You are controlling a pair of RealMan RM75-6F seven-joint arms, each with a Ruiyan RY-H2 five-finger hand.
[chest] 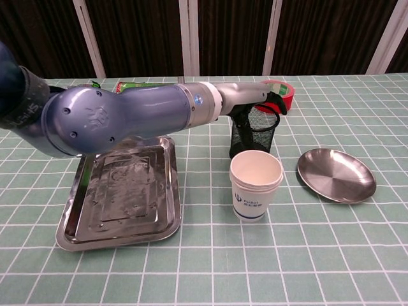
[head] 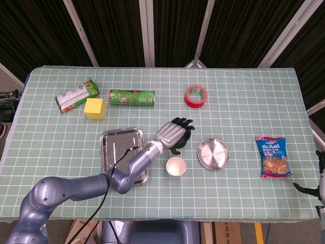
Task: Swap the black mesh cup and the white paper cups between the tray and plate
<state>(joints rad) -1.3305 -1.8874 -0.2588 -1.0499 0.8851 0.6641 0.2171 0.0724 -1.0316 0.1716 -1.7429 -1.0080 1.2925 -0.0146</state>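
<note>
From the head view, my left hand (head: 171,133) drapes over the black mesh cup (head: 184,138), between tray (head: 112,138) and plate (head: 213,153). From the chest, whether my fingers (chest: 275,102) grip is unclear; light, stiff mesh, best pinched at the rim.

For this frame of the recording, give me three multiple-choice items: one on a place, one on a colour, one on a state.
1. Where do the white paper cups stand?
A. on the tray
B. on the table, between tray and plate
C. on the plate

2. What colour is the tape roll?
A. red
B. blue
C. yellow

3. What does the plate hold?
A. the black mesh cup
B. a snack pack
C. nothing

Answers: 1 B, the chest view shows the cups on the cloth between the two; 2 A, the head view shows a red ring; 3 C, its dish is bare, and the black mesh cup stands on the table under the left hand.
</note>
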